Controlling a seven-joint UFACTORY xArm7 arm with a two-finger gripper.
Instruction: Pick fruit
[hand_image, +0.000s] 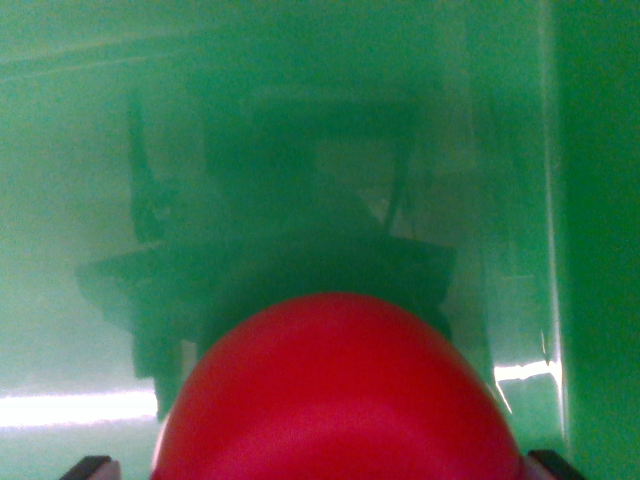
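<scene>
- My claw (318, 470) shows only as two dark fingertips (88, 466), one at the bottom left corner and one at the bottom right, with the fruit between them.
- The tips sit right at the fruit's flanks, yet the claw is open, not clamped on it but merely set around it.
- The fruit (335, 400) is a smooth red dome filling the near bottom centre, right under the camera. I judge it is centred that way so the fingers close evenly on its widest part.
- Beyond it spreads a glossy green surface (70, 230), blurred, since the lens is so close.
- On that sheen, far of the fruit, lies a dark blotch (300, 230). I take it for the arm's own reflection or shadow, though it is too soft to be sure.
- Two bright glare streaks (70, 408) cross the green, one near left and one near right.
- A pale vertical line (550, 200) runs down the right, perhaps an edge or a wall of the green thing; I cannot tell which.
- My reading: I am at the grasp step, and a lift has not shown itself yet.
</scene>
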